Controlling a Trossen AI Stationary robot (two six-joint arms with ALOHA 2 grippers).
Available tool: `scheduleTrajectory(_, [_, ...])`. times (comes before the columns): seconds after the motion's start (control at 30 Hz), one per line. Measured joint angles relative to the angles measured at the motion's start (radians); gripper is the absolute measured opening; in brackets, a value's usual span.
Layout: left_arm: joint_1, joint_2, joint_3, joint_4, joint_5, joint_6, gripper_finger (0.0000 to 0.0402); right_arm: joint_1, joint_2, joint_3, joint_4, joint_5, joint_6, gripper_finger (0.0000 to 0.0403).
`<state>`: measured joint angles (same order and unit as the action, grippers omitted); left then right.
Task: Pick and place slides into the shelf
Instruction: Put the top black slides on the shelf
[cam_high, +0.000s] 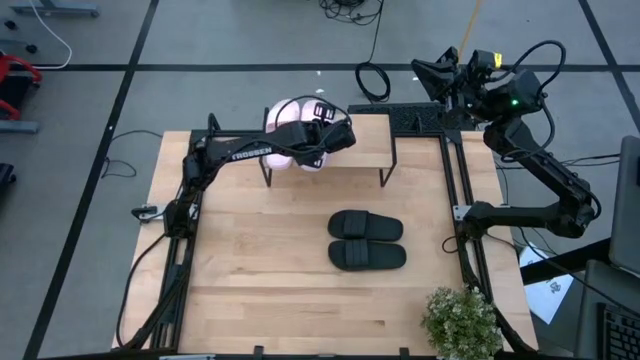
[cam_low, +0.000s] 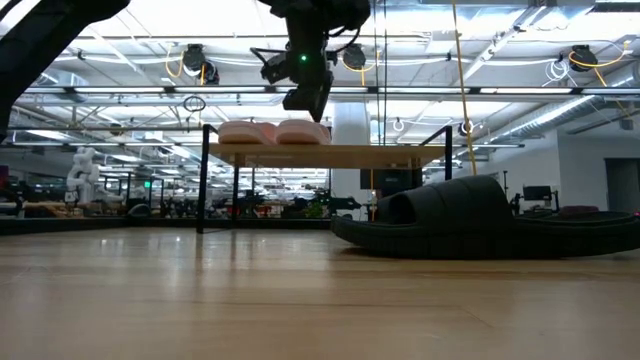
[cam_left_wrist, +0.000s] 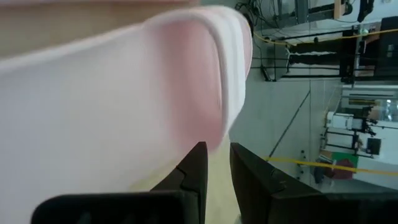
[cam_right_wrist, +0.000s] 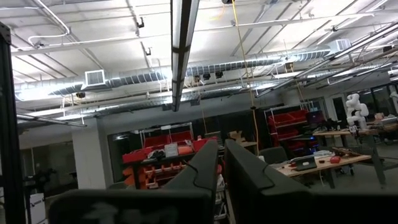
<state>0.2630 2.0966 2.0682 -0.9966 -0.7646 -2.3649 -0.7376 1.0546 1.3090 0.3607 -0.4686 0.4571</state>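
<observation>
Both pale pink slides (cam_high: 287, 122) lie side by side on the left part of the shelf (cam_high: 365, 140), soles on its wooden top (cam_low: 380, 155). In the low view they are two pink humps (cam_low: 272, 132). My left gripper (cam_high: 335, 135) hovers just over them, slanting down (cam_low: 308, 108). Its fingers are open by a narrow gap (cam_left_wrist: 217, 149), and a pink slide (cam_left_wrist: 124, 106) fills its wrist view. The black pair (cam_high: 367, 240) lies on the table in front of the shelf (cam_low: 470, 215). My right gripper (cam_high: 440, 72) is shut (cam_right_wrist: 221, 144) and parked beyond the table's far right corner. My left gripper stands right above the edge of a pink slide (cam_left_wrist: 221, 130), coming from above. No part of the slide lies between the fingers. I cannot tell whether the fingertips touch it.
The right half of the shelf top is bare wood. A potted plant (cam_high: 460, 320) stands at the table's near right corner. A black flat device (cam_high: 415, 118) lies behind the shelf. Bare tabletop (cam_high: 250, 270) stretches left of and in front of the black slides.
</observation>
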Motion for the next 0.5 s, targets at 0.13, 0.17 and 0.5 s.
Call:
scheduleTrajectory(0.13, [-0.04,-0.02,0.0,0.011,0.012,0.001,0.0063,0.0,0.0,0.0,-0.001,-0.002,0.002,0.0022])
scheduleTrajectory(0.17, [-0.054,-0.032,0.0,0.019,0.019,0.002,0.0063,0.0,0.0,0.0,-0.005,-0.002,0.002,0.0022])
scheduleTrajectory(0.5, [-0.25,-0.292,0.002,-0.003,-0.174,0.479,0.0063,-0.001,-0.023,0.0,-0.264,-0.185,0.003,0.0022])
